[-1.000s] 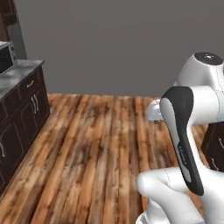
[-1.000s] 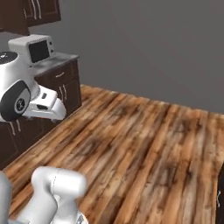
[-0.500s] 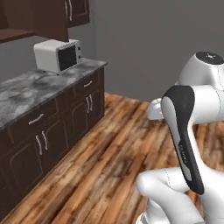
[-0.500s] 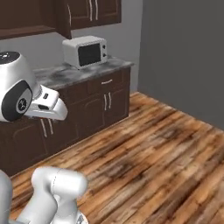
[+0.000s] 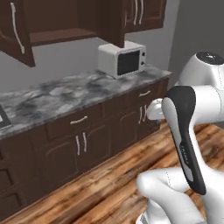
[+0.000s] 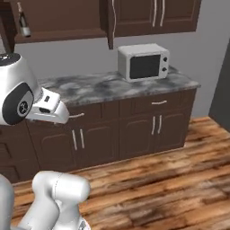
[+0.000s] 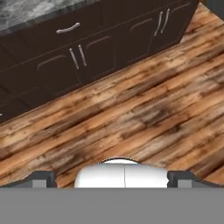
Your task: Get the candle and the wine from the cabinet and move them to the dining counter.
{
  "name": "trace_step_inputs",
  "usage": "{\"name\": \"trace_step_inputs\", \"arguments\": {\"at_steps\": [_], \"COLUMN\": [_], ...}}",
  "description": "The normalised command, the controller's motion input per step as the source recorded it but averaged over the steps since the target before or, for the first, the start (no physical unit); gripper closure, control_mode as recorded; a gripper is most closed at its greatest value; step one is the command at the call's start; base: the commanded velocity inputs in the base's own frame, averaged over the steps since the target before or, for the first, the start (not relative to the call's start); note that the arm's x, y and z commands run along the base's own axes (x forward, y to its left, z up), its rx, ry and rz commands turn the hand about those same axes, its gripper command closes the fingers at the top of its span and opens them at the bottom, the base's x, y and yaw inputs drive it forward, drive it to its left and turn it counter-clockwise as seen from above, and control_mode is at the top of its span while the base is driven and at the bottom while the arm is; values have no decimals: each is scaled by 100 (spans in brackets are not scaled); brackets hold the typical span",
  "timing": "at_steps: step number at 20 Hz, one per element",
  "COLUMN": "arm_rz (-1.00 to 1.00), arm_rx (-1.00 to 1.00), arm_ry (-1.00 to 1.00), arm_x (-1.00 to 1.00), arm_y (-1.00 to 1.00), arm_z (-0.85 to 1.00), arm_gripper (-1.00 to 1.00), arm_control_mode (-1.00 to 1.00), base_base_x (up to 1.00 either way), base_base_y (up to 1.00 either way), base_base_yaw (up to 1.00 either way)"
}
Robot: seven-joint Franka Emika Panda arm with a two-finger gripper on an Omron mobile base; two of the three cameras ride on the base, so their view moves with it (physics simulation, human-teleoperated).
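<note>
The wine, a dark bottle with a pale label, stands on the inner shelf of the open cabinet at the top left of the right base view. In the left base view the same cabinet hangs above the marbled counter with its door swung open. The candle and the dining counter are out of view. My gripper is open and holds nothing; its fingertips point down at the wooden floor. The hand hangs well below the cabinet and away from it.
A white microwave sits on the marbled counter, right of the open cabinet. Dark lower cabinets with silver handles run under it. Closed wall cabinets hang above the microwave. Wooden floor spreads in front.
The base has turned and driven, so both base views swung from floor and grey wall to the counter, microwave and wall cabinets. The arm's pose looks unchanged and the gripper stays open.
</note>
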Motion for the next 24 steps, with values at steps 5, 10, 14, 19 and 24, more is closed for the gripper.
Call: {"name": "trace_step_inputs", "arguments": {"at_steps": [5,10,14,19,24], "arm_rz": [0,0,0,0,0], "arm_rx": [0,0,0,0,0], "arm_ry": [0,0,0,0,0], "arm_x": [0,0,0,0,0], "arm_y": [0,0,0,0,0], "arm_z": [0,0,0,0,0], "arm_gripper": [-100,-100,-100,-100,-100], "arm_control_mode": [100,100,100,100,100], "base_base_x": [99,87,88,83,65], "base_base_y": [-38,-61,-56,-27,12], "base_base_yaw": [67,59,39,23,5]}}
